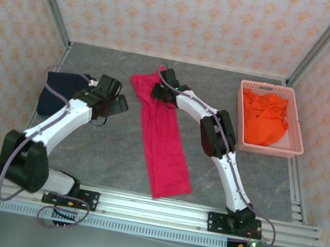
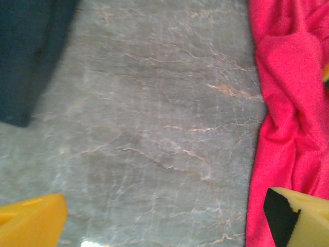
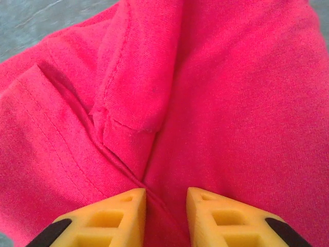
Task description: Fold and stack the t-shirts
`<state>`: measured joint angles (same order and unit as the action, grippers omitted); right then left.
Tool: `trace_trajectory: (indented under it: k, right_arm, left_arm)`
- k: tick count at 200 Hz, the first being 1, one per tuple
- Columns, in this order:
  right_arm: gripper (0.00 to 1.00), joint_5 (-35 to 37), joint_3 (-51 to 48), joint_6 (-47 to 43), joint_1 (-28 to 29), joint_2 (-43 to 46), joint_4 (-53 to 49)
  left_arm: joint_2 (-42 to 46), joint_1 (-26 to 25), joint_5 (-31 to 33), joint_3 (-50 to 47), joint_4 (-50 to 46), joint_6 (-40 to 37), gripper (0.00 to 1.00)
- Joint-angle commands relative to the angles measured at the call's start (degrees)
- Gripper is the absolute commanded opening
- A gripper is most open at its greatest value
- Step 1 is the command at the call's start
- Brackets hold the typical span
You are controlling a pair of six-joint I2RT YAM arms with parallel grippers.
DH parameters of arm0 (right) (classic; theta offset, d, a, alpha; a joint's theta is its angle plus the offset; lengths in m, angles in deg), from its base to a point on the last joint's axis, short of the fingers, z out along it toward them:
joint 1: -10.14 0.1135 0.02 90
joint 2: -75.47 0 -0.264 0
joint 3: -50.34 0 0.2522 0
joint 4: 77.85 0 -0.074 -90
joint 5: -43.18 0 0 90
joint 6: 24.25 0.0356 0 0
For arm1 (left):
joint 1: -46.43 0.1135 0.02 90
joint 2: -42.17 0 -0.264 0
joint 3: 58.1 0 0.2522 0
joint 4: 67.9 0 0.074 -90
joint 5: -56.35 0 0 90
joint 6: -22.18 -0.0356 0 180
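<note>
R arm [image 1: 217, 133] rises from its base at near edge, elbow bent, forearm stretched toward far-centre of table [image 1: 115, 153]; R gripper [image 1: 158, 89] points down onto far end of pink shirt [image 1: 165, 143]. In wrist view its fingers [image 3: 110, 218] stand narrow w/ a ridge of the cloth in the gap btwn them; can't tell if it's actually pinched. L arm [image 1: 63, 118] leans from near-left corner toward left edge, then bends inward. L gripper [image 1: 116, 103] is over bare table, jaws wide, nothing in them. Pink shirt lies as a long strip from far-centre to near-centre, slightly diagonal, creased at far end. It's just right of L gripper; navy shirt [image 1: 55, 94] sits just left of it, folded flat by left edge. Orange shirt [image 1: 267, 119] is heaped in basket [image 1: 275, 149] at far-right corner, well apart from both grippers
</note>
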<state>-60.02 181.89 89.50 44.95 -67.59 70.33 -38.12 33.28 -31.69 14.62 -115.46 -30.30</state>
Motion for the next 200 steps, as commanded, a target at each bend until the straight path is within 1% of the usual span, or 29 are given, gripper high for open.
trace_trajectory:
  k: [1,19,29,52,61,73,83,93,109,118,134,137,142,151,159,167,181,200]
  right_arm:
    - [0.29,4.50,-8.74,4.77,-0.46,5.08,-0.51]
    - [0.29,4.77,-16.24,7.32,-0.53,9.45,4.23]
    - [0.32,2.92,-18.21,6.69,-0.53,11.17,6.51]
    - [0.43,-0.59,-14.88,1.71,-0.69,12.91,4.51]
    - [0.45,0.46,-13.91,0.62,-0.87,13.81,3.66]
    - [0.50,2.38,-14.00,-0.60,-1.38,15.28,4.95]
    - [0.52,4.12,-14.27,-0.90,-2.07,15.95,5.62]
    - [0.52,3.61,-14.17,-0.53,-3.24,16.05,5.59]
    - [0.52,2.45,-15.41,1.55,-5.09,16.68,6.42]
    - [0.52,2.20,-17.32,2.16,-5.76,17.62,7.90]
    - [0.52,2.38,-20.37,2.60,-6.54,19.61,9.75]
    - [0.52,2.42,-20.91,2.54,-6.65,20.05,9.94]
    - [0.52,2.55,-21.74,2.61,-6.89,20.55,10.20]
    - [0.52,2.63,-23.14,2.75,-7.27,21.64,10.63]
    - [0.52,2.62,-24.46,2.87,-7.62,22.62,11.32]
    - [0.52,2.56,-25.78,3.04,-7.97,23.53,12.20]
    - [0.52,2.01,-27.39,2.82,-8.39,24.67,13.11]
    - [0.52,1.00,-26.93,2.17,-8.79,24.27,11.86]
  left_arm:
    - [-6.57,-0.37,-3.04,6.05,4.57,0.28,1.00]
    - [-14.42,-0.30,-5.38,11.92,6.21,0.76,1.00]
    - [-19.10,-0.58,-6.92,15.72,6.72,1.08,1.00]
    - [-28.41,-1.59,-9.37,24.98,8.63,1.13,1.00]
    - [-33.09,-1.87,-10.30,28.93,8.92,1.06,1.00]
    - [-38.28,-2.19,-10.61,34.11,7.89,1.90,1.00]
    - [-42.23,-2.20,-11.91,38.16,6.79,2.88,0.96]
    - [-45.36,-2.40,-12.42,41.14,6.82,3.79,0.92]
    - [-49.87,-2.46,-12.15,46.20,5.41,4.57,0.78]
    - [-52.17,-2.46,-11.37,49.33,3.83,4.50,0.65]
    - [-55.82,-2.24,-12.25,54.42,1.95,4.41,0.51]
    - [-56.64,-2.25,-12.69,55.41,1.56,4.41,0.46]
    - [-57.83,-2.28,-13.13,57.17,0.83,4.32,0.40]
    - [-59.95,-2.23,-13.53,60.23,-0.83,4.32,0.25]
    - [-61.74,-2.24,-13.86,63.12,-2.00,4.10,0.16]
    - [-63.53,-2.16,-13.91,66.19,-3.29,3.84,0.09]
    - [-66.93,-1.83,-14.29,72.09,-5.71,3.64,0.04]
    - [-71.27,-1.13,-16.09,79.21,-7.01,3.35,0.01]
